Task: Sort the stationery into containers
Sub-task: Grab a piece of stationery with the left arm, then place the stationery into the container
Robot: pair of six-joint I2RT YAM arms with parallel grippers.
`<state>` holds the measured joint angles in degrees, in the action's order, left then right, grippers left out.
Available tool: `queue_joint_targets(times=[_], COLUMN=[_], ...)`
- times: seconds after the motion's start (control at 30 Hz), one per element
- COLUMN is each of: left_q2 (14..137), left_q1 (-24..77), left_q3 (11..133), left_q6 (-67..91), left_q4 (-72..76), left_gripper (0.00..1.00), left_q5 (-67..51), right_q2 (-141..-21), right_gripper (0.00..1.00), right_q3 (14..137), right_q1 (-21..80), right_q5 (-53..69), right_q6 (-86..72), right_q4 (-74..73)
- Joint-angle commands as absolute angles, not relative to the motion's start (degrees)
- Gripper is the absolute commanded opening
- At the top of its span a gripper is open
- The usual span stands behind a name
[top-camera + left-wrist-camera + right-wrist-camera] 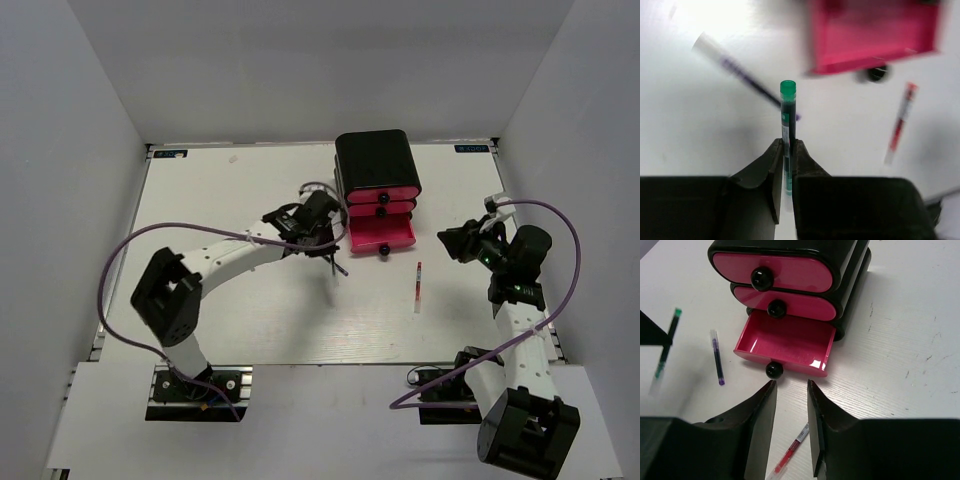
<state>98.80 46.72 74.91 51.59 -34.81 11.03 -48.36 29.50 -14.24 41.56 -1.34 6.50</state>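
Nearest item: left fingers [775, 160], closed narrow on the green pen [788, 107]. The pen is pinched at its lower part, with its capped end pointing out past the fingertips. It is held above the table [230, 310], just left of the drawer unit.

Right fingers [765, 405]: parted, with a clear gap and nothing between them. They hang over the table to the right of the bottom drawer.

Bottom drawer [790, 340]: pink, pulled out of the case, with its floor showing.

Middle drawer [805, 307] and top drawer [795, 272]: pink, pushed in, each with a black round knob.

Case [852, 270]: glossy black with rounded corners. It stands at the far middle of the table.

Purple pen [717, 357]: lies flat on the table, left of the open drawer and apart from it. It looks blurred in the left wrist view.

Red pen [790, 452]: lies flat on the table in front of the open drawer and apart from it. In the right wrist view it sits below the gap between the right fingers, and nothing touches it.
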Motion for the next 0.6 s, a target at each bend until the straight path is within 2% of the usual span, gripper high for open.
queue_joint_targets(times=[0.0,0.03,0.17,0.37,0.57], left_q2=[93.69,93.69,97.02,103.35,104.67], left_q1=[47.02,47.02,47.64,47.64,48.16], left_q3=[75.14,76.02,79.89,86.39,84.99], left_q6=[22.64,11.19,-9.03,-25.29,-29.88], left_q4=[-19.44,-19.42,-18.64,-16.54,-6.44], left_gripper=[0.00,0.00,0.01,0.01,0.01], left_q5=[1.88,-5.03,-16.33,-14.95,-14.68], right_q2=[-47.90,-47.73,-47.64,-43.26,-42.27], right_gripper=[0.38,0.38,0.44,0.37,0.34], right_q3=[29.62,29.36,29.09,26.28,25.22], right_q1=[-14.77,-14.94,-15.20,-15.56,-16.17], right_q5=[44.12,44.30,48.86,56.42,56.77], right_q6=[-0.97,-0.79,3.33,8.17,7.73], right_q4=[8.44,8.79,8.70,10.36,12.22])
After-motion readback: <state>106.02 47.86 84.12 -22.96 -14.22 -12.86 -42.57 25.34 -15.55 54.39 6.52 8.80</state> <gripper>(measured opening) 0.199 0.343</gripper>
